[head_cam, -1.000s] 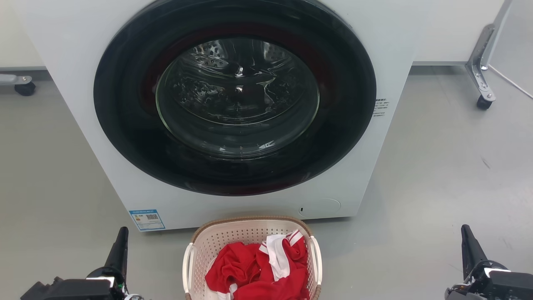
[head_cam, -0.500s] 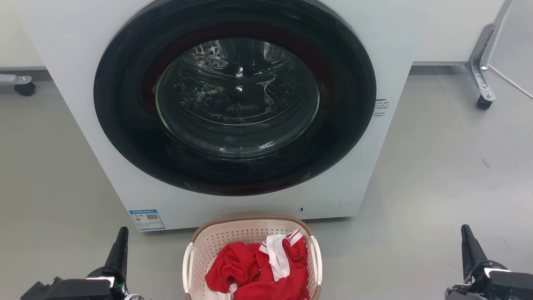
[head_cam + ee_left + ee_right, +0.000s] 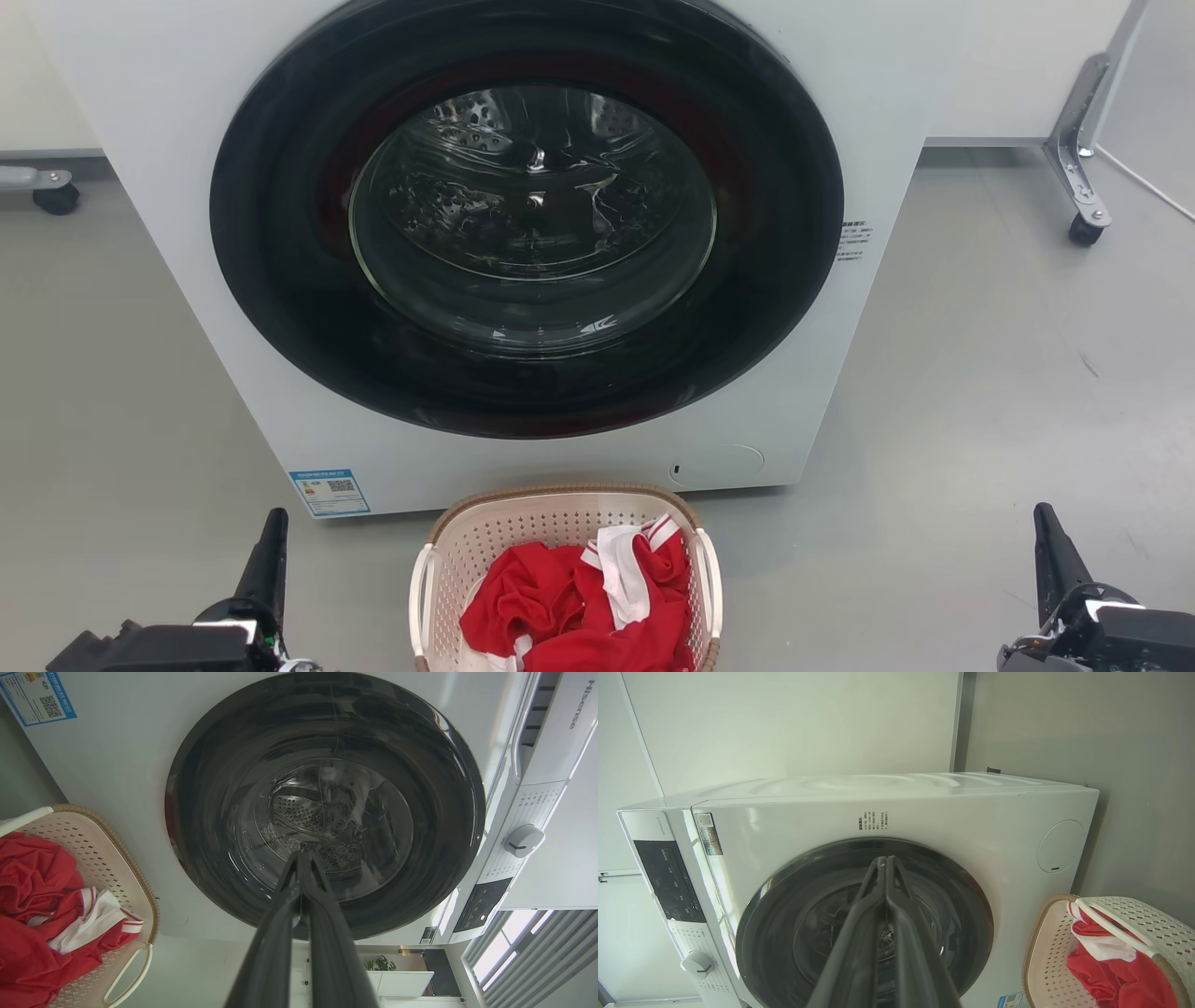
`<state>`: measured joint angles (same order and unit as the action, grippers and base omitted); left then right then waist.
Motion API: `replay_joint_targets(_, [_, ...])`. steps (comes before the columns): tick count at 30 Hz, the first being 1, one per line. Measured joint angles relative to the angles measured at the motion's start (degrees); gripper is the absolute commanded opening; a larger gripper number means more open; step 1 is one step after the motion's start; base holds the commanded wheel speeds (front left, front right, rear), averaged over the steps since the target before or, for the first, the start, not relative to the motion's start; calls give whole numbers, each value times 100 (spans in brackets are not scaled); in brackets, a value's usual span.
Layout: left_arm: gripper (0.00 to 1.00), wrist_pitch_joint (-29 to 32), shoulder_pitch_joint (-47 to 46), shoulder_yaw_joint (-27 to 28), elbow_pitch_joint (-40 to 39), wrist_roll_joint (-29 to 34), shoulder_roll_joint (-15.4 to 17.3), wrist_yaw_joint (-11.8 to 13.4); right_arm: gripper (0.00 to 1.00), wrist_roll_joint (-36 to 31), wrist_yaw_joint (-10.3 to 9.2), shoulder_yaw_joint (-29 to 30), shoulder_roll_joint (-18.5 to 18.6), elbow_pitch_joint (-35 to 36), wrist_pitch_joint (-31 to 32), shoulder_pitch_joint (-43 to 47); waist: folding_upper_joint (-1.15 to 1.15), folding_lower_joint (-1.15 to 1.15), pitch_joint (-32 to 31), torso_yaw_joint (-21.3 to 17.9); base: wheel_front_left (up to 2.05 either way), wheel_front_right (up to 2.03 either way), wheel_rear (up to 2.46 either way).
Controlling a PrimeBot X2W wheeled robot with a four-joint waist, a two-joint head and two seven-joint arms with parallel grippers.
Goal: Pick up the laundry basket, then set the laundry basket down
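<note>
The laundry basket (image 3: 523, 527), cream with perforated walls, a brown woven rim and white side handles, stands on the floor just before the washer, holding red and white clothes (image 3: 579, 607). It also appears at the left edge (image 3: 107, 858) of the left wrist view and at the lower right (image 3: 1134, 919) of the right wrist view. My left gripper (image 3: 273, 525) sits shut at the lower left, well apart from the basket's left handle. My right gripper (image 3: 1044, 518) sits shut at the lower right, far from the basket. In both wrist views the fingers (image 3: 303, 896) (image 3: 885, 891) lie pressed together, holding nothing.
A large white front-loading washer (image 3: 896, 103) with a closed dark round door (image 3: 527, 215) stands right behind the basket. Grey floor (image 3: 980, 392) spreads to both sides. A caster leg (image 3: 1078, 159) stands at the upper right and another caster (image 3: 51, 191) at the far left.
</note>
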<state>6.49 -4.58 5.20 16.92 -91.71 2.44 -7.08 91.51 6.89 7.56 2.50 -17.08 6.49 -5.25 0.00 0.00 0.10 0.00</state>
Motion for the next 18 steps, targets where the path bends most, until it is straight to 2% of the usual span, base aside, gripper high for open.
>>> replay_joint_targets(18, [0, 0, 0, 0, -1, 0, 0, 0, 0, 0, 1, 0, 0, 1, -1, 0, 0, 0, 1, 0, 0, 0, 0])
